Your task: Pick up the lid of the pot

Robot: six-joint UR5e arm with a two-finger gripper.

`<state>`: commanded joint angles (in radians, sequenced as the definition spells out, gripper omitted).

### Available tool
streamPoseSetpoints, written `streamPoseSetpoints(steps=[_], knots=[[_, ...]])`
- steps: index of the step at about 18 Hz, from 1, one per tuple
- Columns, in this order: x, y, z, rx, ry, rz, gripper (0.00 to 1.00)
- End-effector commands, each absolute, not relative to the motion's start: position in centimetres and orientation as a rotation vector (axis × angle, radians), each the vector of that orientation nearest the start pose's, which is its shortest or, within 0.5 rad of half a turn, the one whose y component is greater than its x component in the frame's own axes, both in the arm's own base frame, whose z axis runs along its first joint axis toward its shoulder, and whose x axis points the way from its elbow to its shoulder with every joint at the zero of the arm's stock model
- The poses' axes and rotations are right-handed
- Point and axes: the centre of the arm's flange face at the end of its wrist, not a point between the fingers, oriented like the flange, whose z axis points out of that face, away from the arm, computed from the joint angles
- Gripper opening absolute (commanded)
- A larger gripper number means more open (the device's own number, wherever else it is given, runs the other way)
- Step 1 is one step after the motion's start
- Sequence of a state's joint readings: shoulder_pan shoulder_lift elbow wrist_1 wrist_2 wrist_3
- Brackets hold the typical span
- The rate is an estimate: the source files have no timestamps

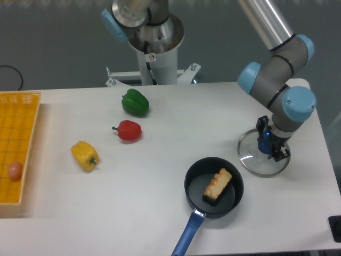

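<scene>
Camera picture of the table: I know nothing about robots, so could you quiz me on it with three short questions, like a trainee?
1. True or false: the pot lid lies on top of the pan.
2. The pepper nearest the basket is: A green, B red, C yellow.
3. Fill in: the tool sits right over the ____.
Key: 1 false, it lies on the table beside the pan; 2 C; 3 pot lid.
</scene>
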<state>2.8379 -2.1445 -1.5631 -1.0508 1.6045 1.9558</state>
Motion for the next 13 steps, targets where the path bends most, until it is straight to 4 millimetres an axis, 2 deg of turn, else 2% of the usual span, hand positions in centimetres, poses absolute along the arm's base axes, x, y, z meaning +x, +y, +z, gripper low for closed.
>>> streamPoseSetpoints(steps=[5, 13], knots=[[-58.2, 32.8, 21.9, -2.981, 1.091, -0.043, 0.71], [-58.0, 32.9, 21.8, -2.985, 1.084, -0.05, 0.66]])
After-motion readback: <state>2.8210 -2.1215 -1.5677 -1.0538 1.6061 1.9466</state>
